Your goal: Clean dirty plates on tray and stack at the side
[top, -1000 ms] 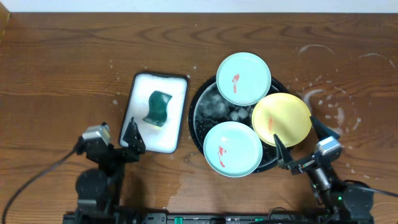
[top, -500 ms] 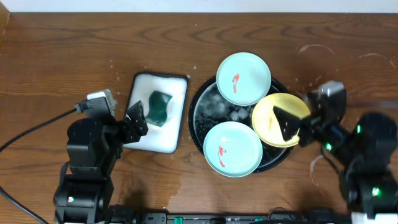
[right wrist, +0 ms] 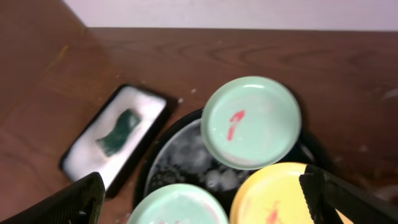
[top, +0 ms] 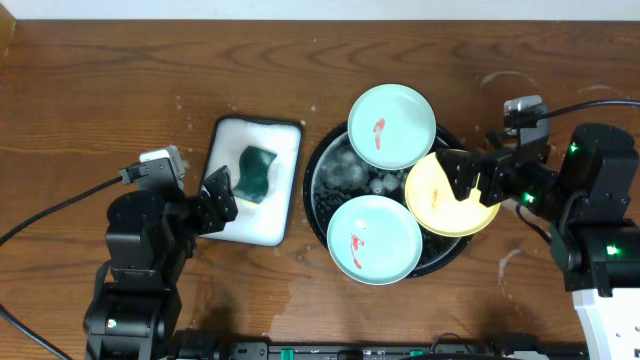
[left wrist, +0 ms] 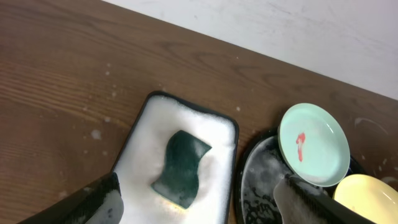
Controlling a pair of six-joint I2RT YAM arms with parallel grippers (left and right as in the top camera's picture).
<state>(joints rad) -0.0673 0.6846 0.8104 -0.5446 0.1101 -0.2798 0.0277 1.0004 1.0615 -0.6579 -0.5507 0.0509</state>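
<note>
Three plates lie on the black tray point(top: 318, 190): a mint plate point(top: 391, 125) at the far rim, a yellow plate point(top: 440, 200) on the right, and a second mint plate point(top: 374, 238) at the near rim. Each bears a red smear. My right gripper point(top: 472, 185) hovers open over the yellow plate's right part, holding nothing. In the right wrist view the far mint plate point(right wrist: 252, 121), the yellow plate point(right wrist: 273, 199) and the near mint plate point(right wrist: 177, 208) show between the jaws of the right gripper point(right wrist: 208, 202). My left gripper point(top: 222, 198) stands open and empty at the white tray's left edge.
A white tray point(top: 275, 215) of foam holds a green sponge point(top: 255, 172) left of the black tray; the left wrist view shows the sponge point(left wrist: 181, 168) ahead of the left gripper point(left wrist: 199, 205). Soapy streaks point(top: 530, 160) mark the wood tabletop to the right.
Both arms have come forward from the table's near edge. The right gripper has moved over the yellow plate. The left gripper has reached the white tray's side and stopped. The plates have not moved.
</note>
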